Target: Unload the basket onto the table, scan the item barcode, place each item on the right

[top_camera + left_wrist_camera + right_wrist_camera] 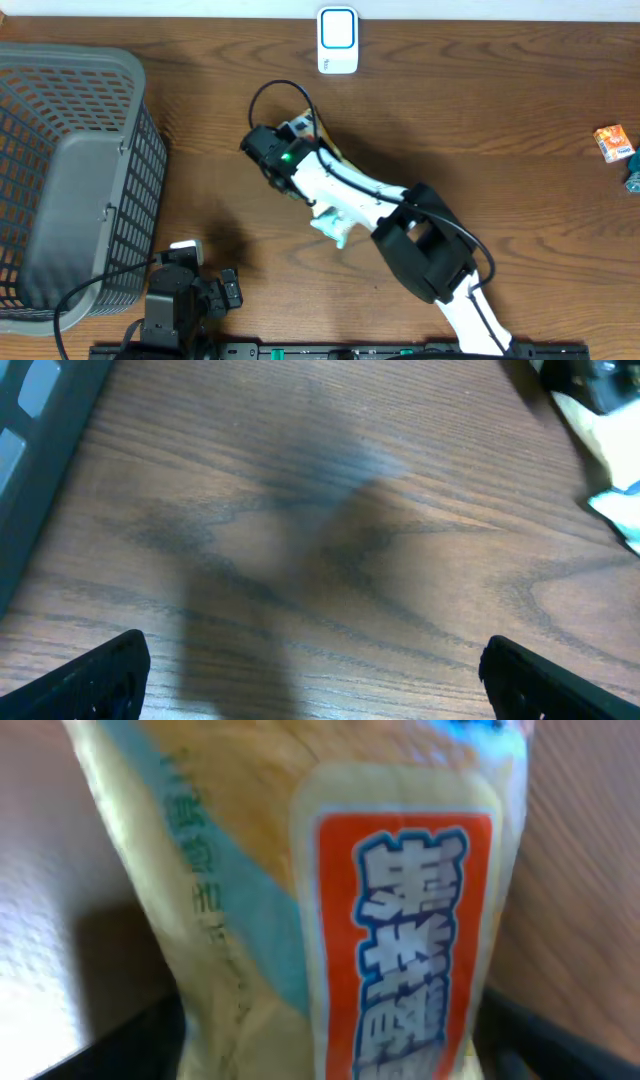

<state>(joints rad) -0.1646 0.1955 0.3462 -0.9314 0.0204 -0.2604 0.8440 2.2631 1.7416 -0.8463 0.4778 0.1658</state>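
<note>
The brown wooden table (480, 110) fills the whole view from above. On its left side sits a big grey plastic basket (60, 70) with holes in its walls.

The white and black right arm (350, 195) reaches from the near edge up to the middle of the table. The black left arm (175, 300) is low at the near edge, just beside the basket.

The yellow snack packet with an orange label (400, 920) is under the far end of the right arm, in the middle of the table, on the near side of the scanner. The right claw (330, 1045) is around it. One dark finger (130, 1045) shows on each side of the packet, set wide apart. I cannot tell if the fingers are squeezing the packet or only standing next to it.

The left claw (320, 675) is wide open and has nothing in it. Only bare wood shows between its two tips.

The white scanner with a pale blue front (338, 40) stands at the far edge of the table, apart from the packet.

A small pale green thing (332, 228) lies touching the right arm. I cannot tell what it is.

A little orange box (613, 142) lies far off at the right edge.
</note>
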